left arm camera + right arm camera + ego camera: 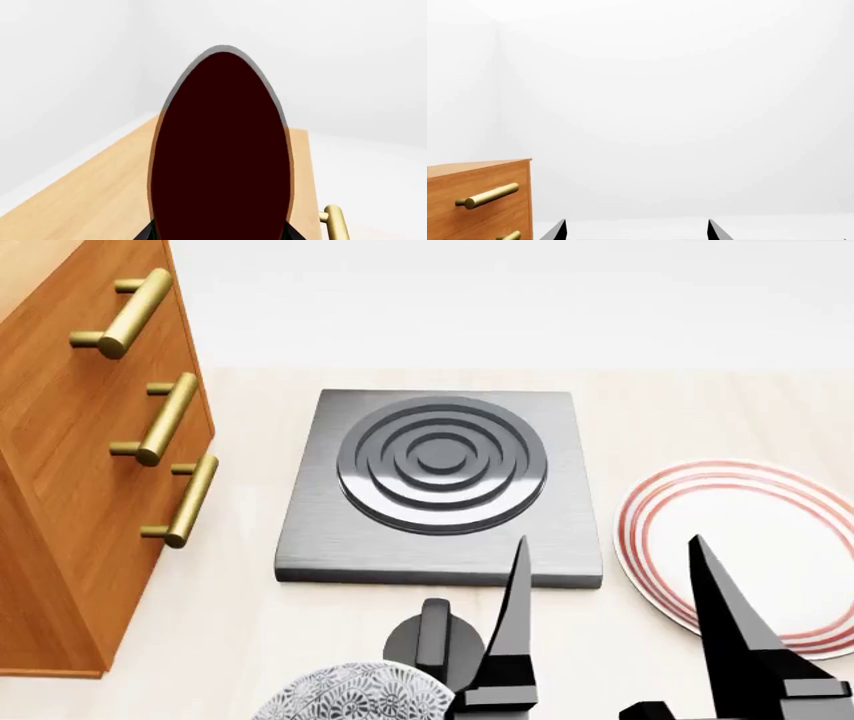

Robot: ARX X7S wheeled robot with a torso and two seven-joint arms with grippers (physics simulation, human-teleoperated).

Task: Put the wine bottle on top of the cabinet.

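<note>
Filling the left wrist view, the wine bottle (220, 160) hides from head view.

Cabinet (80, 470) is showing reddish-brown wood fronts, with brass-gold bar handles (171, 418); its top is appearing paler tan in the left wrist view. Hob plate (441, 485) is presenting brushed grey with concentric darker rings. Plate (761, 540) is showing white with thin red rings. A rounded object (350, 692) is displaying a grey-white floral print. A very dark maroon shape, possibly the wine bottle (220, 160), is filling the left wrist view. Right gripper (607, 600) is appearing black.
</note>
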